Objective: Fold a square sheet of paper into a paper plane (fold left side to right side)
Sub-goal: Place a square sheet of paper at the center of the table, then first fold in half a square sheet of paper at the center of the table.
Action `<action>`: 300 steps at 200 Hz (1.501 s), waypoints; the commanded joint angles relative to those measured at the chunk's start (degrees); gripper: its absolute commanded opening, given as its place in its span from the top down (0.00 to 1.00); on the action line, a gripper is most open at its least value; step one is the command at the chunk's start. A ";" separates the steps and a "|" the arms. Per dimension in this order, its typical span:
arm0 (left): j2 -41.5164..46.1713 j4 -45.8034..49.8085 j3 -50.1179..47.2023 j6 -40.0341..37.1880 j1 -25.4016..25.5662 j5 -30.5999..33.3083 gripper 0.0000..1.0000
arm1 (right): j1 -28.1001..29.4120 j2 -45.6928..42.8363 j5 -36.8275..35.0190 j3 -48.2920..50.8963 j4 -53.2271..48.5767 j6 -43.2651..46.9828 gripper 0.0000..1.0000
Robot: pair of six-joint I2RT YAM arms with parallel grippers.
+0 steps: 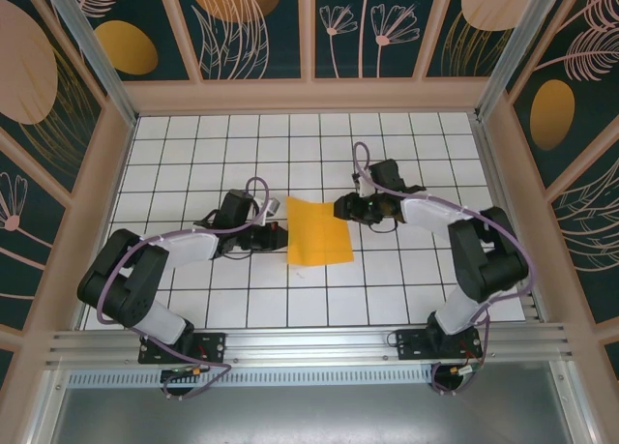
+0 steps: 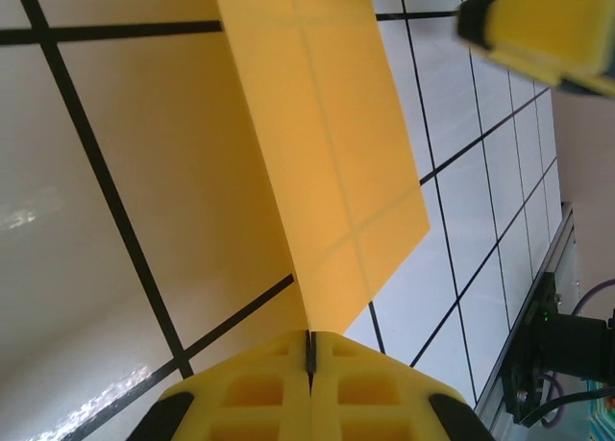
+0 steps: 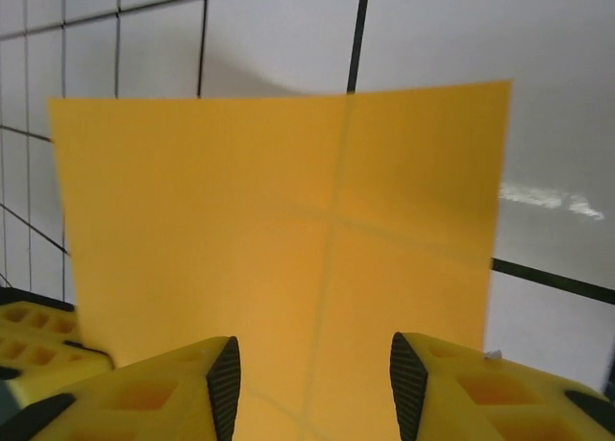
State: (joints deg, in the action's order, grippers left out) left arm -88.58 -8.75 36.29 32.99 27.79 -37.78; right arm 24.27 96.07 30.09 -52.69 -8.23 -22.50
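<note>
left gripper pinching edge of square sheet of paper, sheet tilted up

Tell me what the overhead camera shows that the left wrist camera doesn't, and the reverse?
Overhead: the left arm and right arm whole, the left gripper and right gripper at opposite edges of the square sheet of paper, its full square shape, and the patterned walls. Left wrist: close detail, with the left gripper's yellow fingers shut on the sheet's edge, that edge raised off the table, and the table's grid lines showing faintly through the paper. Shared: the orange-yellow sheet and the white grid table.
</note>
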 commanded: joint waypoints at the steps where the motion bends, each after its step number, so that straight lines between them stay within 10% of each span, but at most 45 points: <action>1: -0.20 2.64 2.56 -2.01 0.01 0.89 1.00 | 0.95 3.40 1.08 -0.05 3.02 -3.51 0.53; 300: -14.43 1.20 16.61 1.81 6.91 -0.99 1.00 | -0.46 -1.50 9.63 4.10 19.74 -16.34 0.44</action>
State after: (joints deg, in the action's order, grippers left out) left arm -101.95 -7.05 51.57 34.20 34.22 -38.46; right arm 21.54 93.54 37.98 -44.99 8.19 -35.68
